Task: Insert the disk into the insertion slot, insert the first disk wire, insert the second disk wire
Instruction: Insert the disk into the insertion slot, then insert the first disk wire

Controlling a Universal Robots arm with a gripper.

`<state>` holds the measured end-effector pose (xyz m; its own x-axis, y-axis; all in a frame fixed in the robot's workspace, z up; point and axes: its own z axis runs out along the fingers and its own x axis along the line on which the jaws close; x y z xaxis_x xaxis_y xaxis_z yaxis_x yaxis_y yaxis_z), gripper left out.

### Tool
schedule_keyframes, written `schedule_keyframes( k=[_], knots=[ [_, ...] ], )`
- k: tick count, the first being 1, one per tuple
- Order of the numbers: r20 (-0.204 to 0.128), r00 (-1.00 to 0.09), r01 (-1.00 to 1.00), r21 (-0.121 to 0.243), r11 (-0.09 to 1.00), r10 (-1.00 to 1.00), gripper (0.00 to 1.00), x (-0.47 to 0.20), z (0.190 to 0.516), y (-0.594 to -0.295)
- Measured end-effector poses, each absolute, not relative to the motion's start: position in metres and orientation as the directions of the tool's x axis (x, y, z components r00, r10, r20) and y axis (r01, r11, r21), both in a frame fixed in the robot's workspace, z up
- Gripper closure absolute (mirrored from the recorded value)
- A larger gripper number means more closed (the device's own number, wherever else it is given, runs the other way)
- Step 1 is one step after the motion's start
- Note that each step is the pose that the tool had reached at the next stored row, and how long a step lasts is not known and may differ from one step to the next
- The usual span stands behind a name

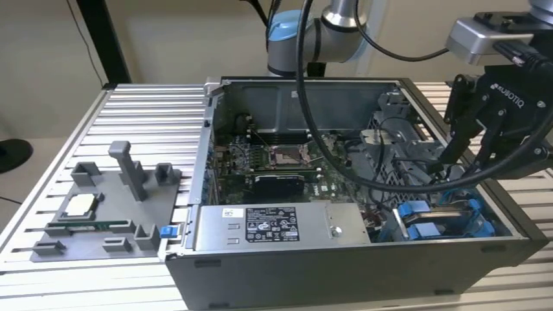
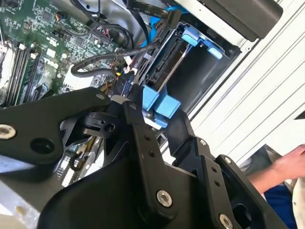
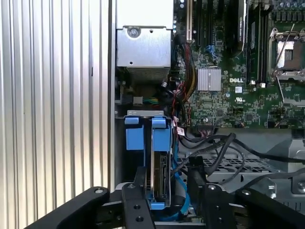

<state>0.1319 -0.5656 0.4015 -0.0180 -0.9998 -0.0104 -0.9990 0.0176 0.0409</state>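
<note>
First wrist view: disk (image 3: 161, 183) within gripper (image 3: 167, 167).

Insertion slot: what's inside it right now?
The disk stands on edge in the insertion slot, framed by its blue carrier, with a dark bare space beside it. The gripper covers one end of the disk, so any wire connection there cannot be seen.

The arm (image 1: 333, 35) hangs overhead, its end effector (image 1: 458, 168) pointing down, fingers (image 3: 195, 176) spread apart.
</note>
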Motion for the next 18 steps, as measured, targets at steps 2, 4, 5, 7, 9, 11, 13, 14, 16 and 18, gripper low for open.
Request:
schedule_keyframes(
  k=[2,4,5,7,9,11,13,14,16,18],
  knots=[
    [-0.010,-0.018,-0.999,0.040,0.018,-1.000,0.00,0.132,0.401,-0.560],
    [-0.010,-0.018,-0.999,0.038,0.018,-1.000,0.00,0.131,0.401,-0.551],
    [-0.010,-0.018,-0.999,0.036,0.018,-1.000,0.00,0.131,0.400,-0.547],
    [-0.008,-0.018,-0.999,0.030,0.018,-1.000,0.00,0.129,0.398,-0.538],
    [0.000,-0.018,-1.000,0.024,0.018,-1.000,0.00,0.127,0.396,-0.532],
    [0.012,-0.018,-1.000,0.015,0.018,-1.000,0.00,0.125,0.395,-0.529],
    [0.022,-0.018,-1.000,0.001,0.018,-1.000,0.00,0.122,0.394,-0.527],
    [0.028,-0.018,-1.000,-0.005,0.018,-0.999,0.00,0.121,0.394,-0.527],
    [0.037,-0.017,-1.000,-0.012,0.017,-0.999,0.00,0.119,0.393,-0.527],
    [0.043,-0.016,-1.000,-0.017,0.015,-0.999,0.00,0.118,0.392,-0.527]
  ],
)
